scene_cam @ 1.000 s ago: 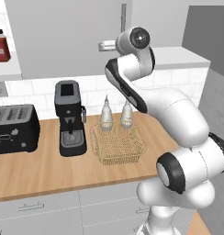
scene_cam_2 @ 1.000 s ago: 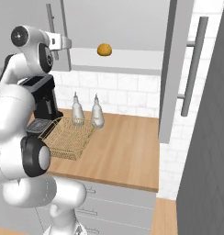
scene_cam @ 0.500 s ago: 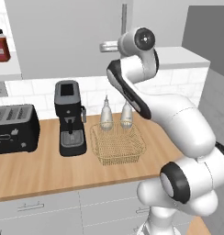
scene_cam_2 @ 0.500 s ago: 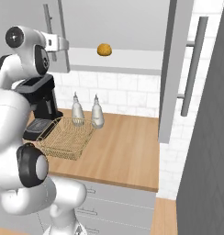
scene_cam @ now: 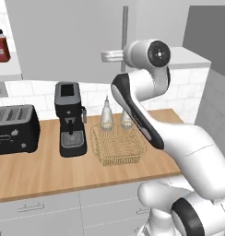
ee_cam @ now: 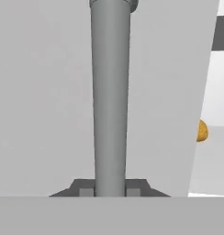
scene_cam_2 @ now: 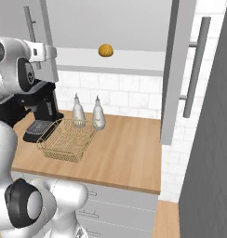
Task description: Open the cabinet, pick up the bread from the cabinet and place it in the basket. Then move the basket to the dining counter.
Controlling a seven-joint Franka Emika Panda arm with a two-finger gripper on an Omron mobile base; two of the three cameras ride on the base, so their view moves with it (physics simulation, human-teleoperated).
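The light grey wall cabinet point(scene_cam_2: 110, 23) with flat doors and long vertical grey bar handles is partly opened: its right door point(scene_cam_2: 178, 69) is swung out wide, while its left door point(scene_cam: 68, 41) is seen nearly closed. In the hand view the left door's grey bar handle point(ee_cam: 110, 96) is seen running up between the two dark finger tips, so the two-finger gripper point(ee_cam: 110, 192) is judged to be clamped narrowly on that handle. In the left base view the gripper point(scene_cam: 112, 56) is seen pressed to the lower part of the same bar.

The small round golden-brown bread roll point(scene_cam_2: 105, 50) is seen resting on the cabinet's pale shelf, well apart from the gripper; a sliver of it point(ee_cam: 202, 131) is glimpsed past the door edge in the hand view.

Below, the shallow tan wire-mesh basket point(scene_cam_2: 66, 139) is set on the wooden worktop point(scene_cam_2: 129, 158), with nothing in it. Just behind it two small clear bottles with grey tops point(scene_cam_2: 87, 112) are stood, and a black coffee machine point(scene_cam: 69, 119) is placed beside it, with a black toaster point(scene_cam: 15, 129) farther left.

The task is judged to be at its opening step: the left door is already being pulled open. Taking the bread, placing it in the basket and carrying the basket to the dining counter all remain to be done.
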